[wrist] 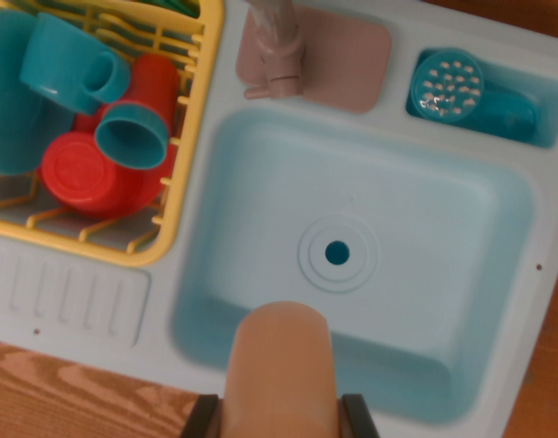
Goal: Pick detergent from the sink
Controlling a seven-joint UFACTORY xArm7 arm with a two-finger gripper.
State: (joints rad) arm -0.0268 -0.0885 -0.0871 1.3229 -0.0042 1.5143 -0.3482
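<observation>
Down at the bottom centre of the frame, the tool [281, 415] has its two dark fingers [199, 418] closed against the sides of the detergent [281, 372], a peach-coloured bottle held between them. No label or writing can be read on it. The bottle sits over the lower rim of the pale blue sink [461, 237], whose drain [337, 253] shows bare at the middle. The camera looks almost straight down. At the upper left a yellow rack [190, 137] holds teal cups [74, 64] and a red cup [97, 173]. A pink faucet [277, 55] stands at the top centre, a teal scrubber [448, 87] at the upper right. A wooden desk [69, 392] shows lower left.
</observation>
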